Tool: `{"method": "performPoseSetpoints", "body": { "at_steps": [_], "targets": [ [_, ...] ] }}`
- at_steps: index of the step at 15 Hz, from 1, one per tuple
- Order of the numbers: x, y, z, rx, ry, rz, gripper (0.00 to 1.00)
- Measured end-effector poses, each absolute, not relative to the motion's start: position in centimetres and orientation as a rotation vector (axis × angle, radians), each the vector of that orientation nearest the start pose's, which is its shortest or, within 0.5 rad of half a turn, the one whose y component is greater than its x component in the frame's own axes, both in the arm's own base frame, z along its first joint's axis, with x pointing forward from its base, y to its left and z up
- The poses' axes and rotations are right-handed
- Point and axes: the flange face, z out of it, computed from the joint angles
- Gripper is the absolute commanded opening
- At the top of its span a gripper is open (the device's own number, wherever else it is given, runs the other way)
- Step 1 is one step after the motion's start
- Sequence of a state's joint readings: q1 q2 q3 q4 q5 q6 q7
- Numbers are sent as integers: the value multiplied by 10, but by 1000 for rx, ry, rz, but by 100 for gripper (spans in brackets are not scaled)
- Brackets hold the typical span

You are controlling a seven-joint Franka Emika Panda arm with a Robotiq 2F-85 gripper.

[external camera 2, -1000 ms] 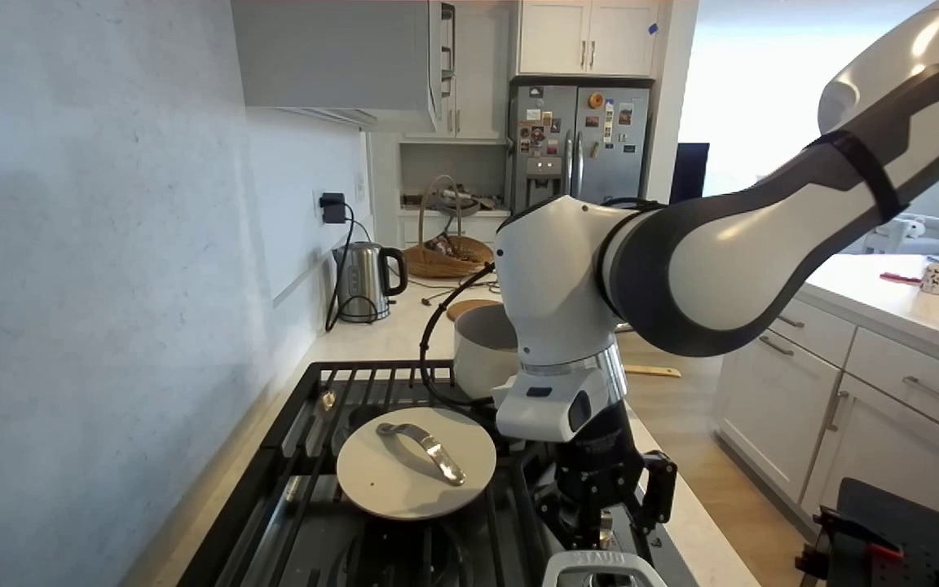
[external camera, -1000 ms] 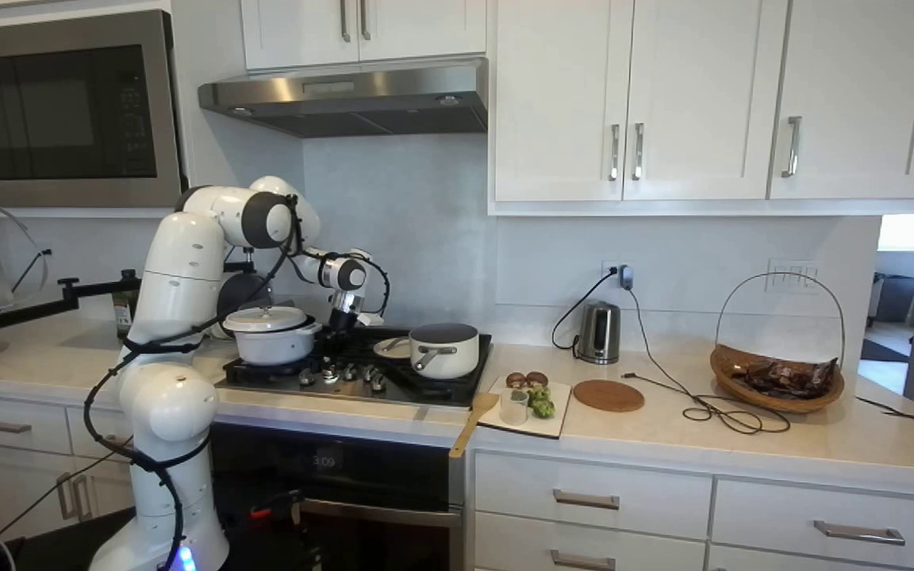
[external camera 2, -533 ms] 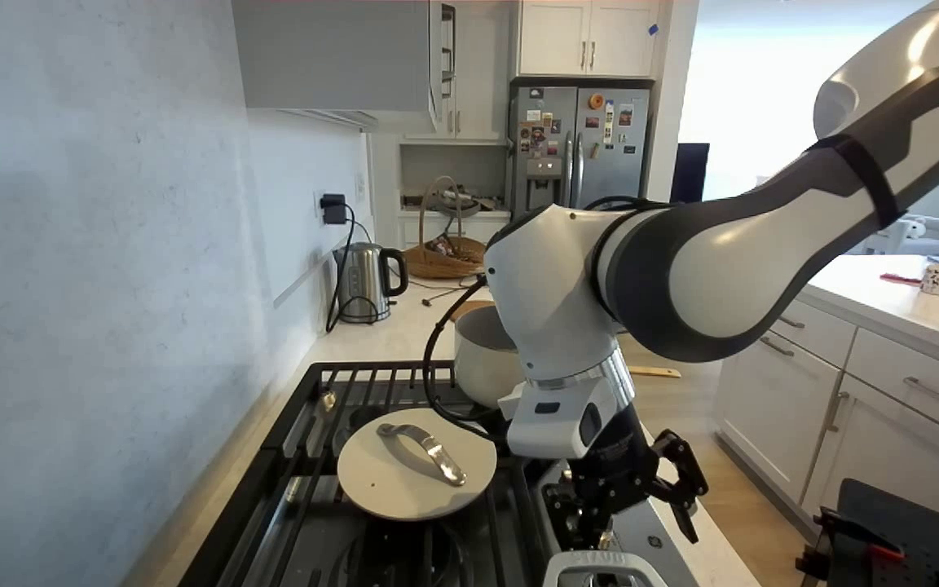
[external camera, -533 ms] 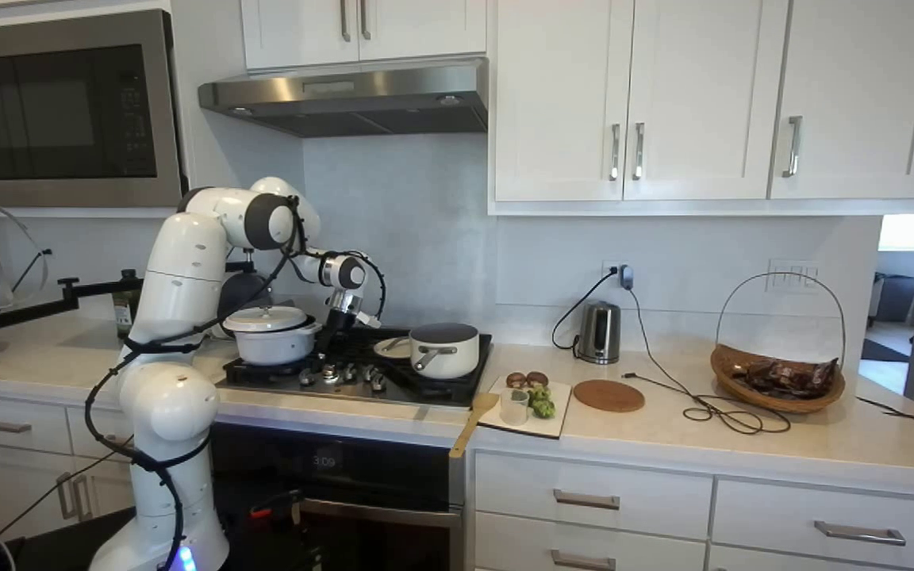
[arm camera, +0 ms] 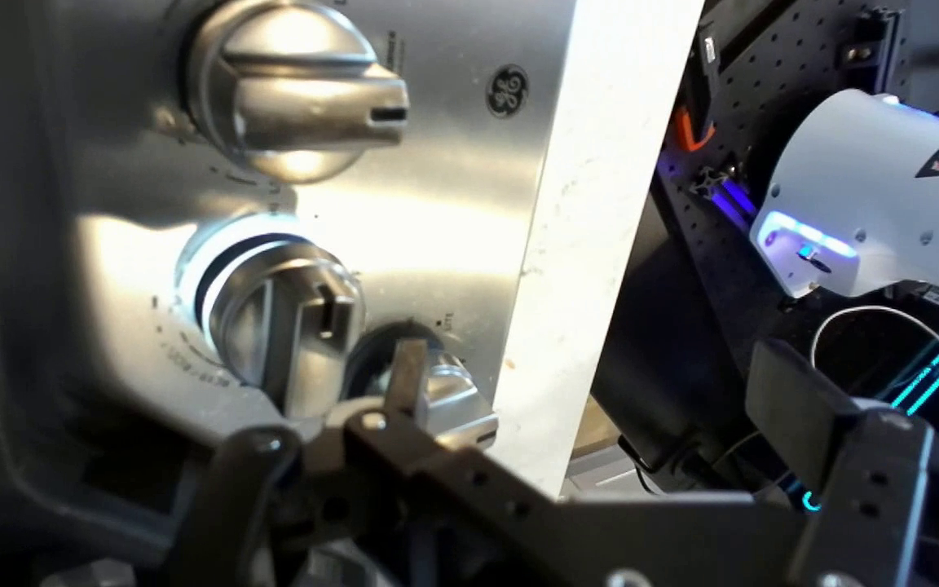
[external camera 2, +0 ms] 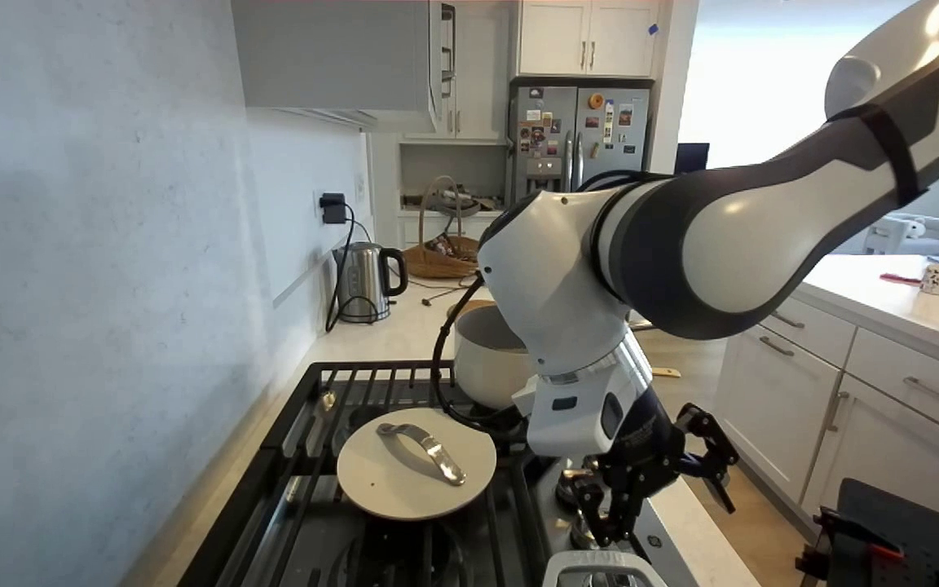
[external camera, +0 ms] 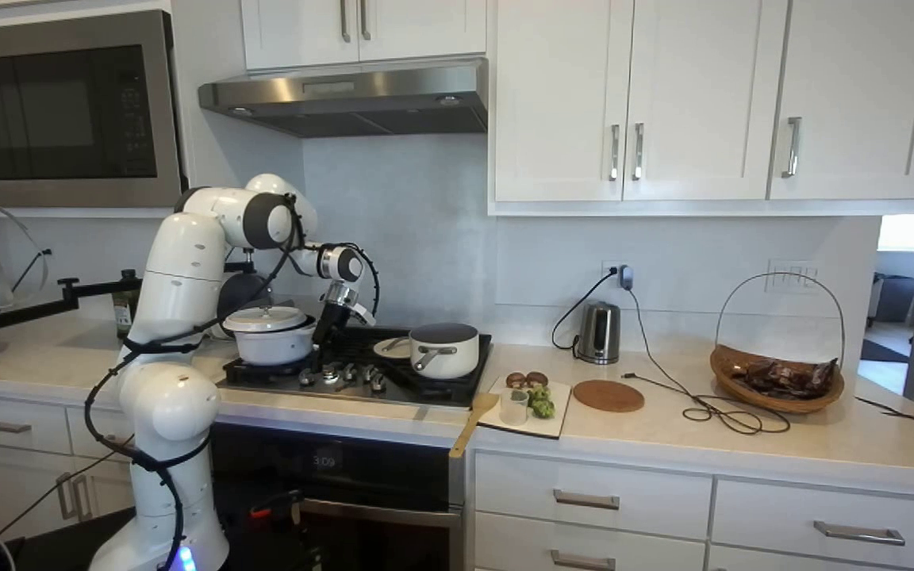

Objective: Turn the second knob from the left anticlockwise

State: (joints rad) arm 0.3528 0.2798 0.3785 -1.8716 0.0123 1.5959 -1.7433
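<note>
In the wrist view, the gripper (arm camera: 600, 383) gapes, its fingers (arm camera: 408, 377) spread well apart, one over the stove (arm camera: 437, 171) and the other showing past the front edge of the counter (arm camera: 575, 244). The second knob from the left (arm camera: 282, 326), ringed with light at its base, sits on the stove's steel panel, set back from that edge, its ridge crosswise to that of a neighboring knob (arm camera: 298, 98). Another knob (arm camera: 461, 403), nearer the edge, is partly hidden by a finger; whether the two touch cannot be told. In an exterior view, a white robot arm (external camera: 181, 254) extends over the stove, where a lidded pot (external camera: 273, 346) stands on the side toward the counter's left edge and a saucepan (external camera: 457, 357) toward its right. A wooden spatula (external camera: 473, 420) juts over the front edge, just beside a board (external camera: 493, 416) bearing mushrooms (external camera: 536, 379), green vegetables (external camera: 540, 402) and a clear cup (external camera: 514, 408). A round brown mat (external camera: 608, 395) lies farther right, with a steel kettle (external camera: 598, 337) near the back edge and a handled basket (external camera: 758, 400) toward the back right corner. In an exterior view, the gripper tilts toward the counter's front edge, one finger near the knobs and the other seen against the floor (external camera 2: 755, 505) beyond; a flat cream lid (external camera 2: 380, 481) lies on the stove near the saucepan, and a refrigerator (external camera 2: 620, 175) stands past the counter's far edge.
</note>
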Motion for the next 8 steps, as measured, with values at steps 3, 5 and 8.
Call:
{"method": "performPoseSetpoints", "body": {
  "at_steps": [3,5,8],
  "targets": [
    [414,362,354,1101,3235,-716,100],
    [413,362,363,1105,3225,-690,100],
    [414,367,381,1214,3160,-594,100]
  ]
}}
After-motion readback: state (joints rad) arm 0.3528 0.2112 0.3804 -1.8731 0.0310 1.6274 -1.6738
